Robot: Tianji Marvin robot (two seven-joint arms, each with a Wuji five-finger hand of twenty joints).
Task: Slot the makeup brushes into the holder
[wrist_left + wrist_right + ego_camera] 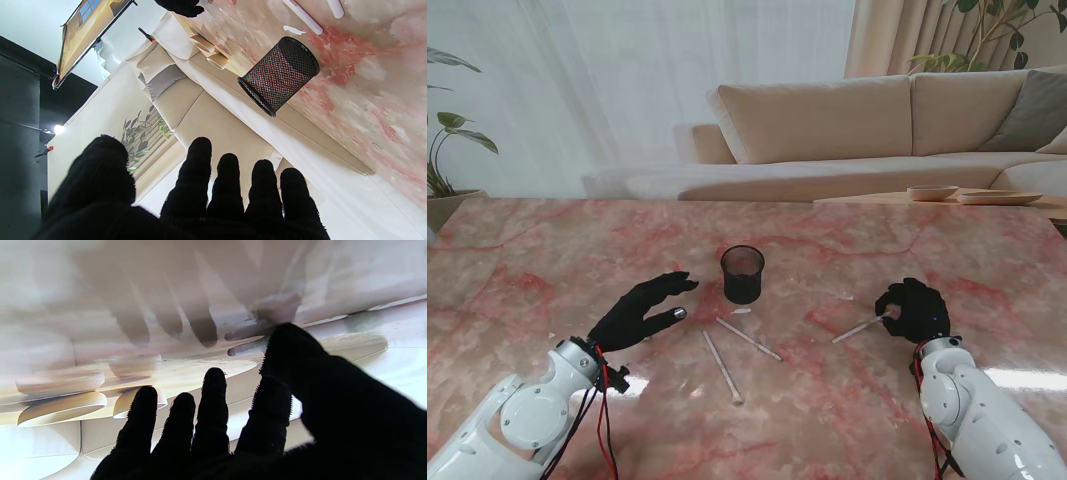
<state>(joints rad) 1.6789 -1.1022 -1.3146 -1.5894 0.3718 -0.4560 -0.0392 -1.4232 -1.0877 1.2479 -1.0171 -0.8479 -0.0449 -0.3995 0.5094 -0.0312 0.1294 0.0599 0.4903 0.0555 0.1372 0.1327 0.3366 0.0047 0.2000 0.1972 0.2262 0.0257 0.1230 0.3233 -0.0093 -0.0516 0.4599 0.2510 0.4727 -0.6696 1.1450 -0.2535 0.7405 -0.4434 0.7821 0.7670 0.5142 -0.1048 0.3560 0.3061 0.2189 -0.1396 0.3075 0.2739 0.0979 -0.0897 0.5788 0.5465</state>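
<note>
makeup brush (pixel 861 328) lies on the marble table (pixel 547 260), right of the holder (pixel 742 274) and nearer to me, its long axis slanting toward the holder. the right hand (pixel 914 310) is at the brush's outer end, thumb and index pinching on it; lift not confirmed. two more brushes (pixel 748 338) lie nearer to me than the holder. left hand (pixel 639 311) hovers left of the holder, fingers spread, holding nothing

A pink-veined marble table (pixel 547 260) is carrying a black mesh holder (pixel 742 274), standing upright near its middle. Three white brushes are lying flat toward the near edge: one (pixel 722 367), another (pixel 748 338) beside it, a third (pixel 859 328) toward the right edge.
</note>
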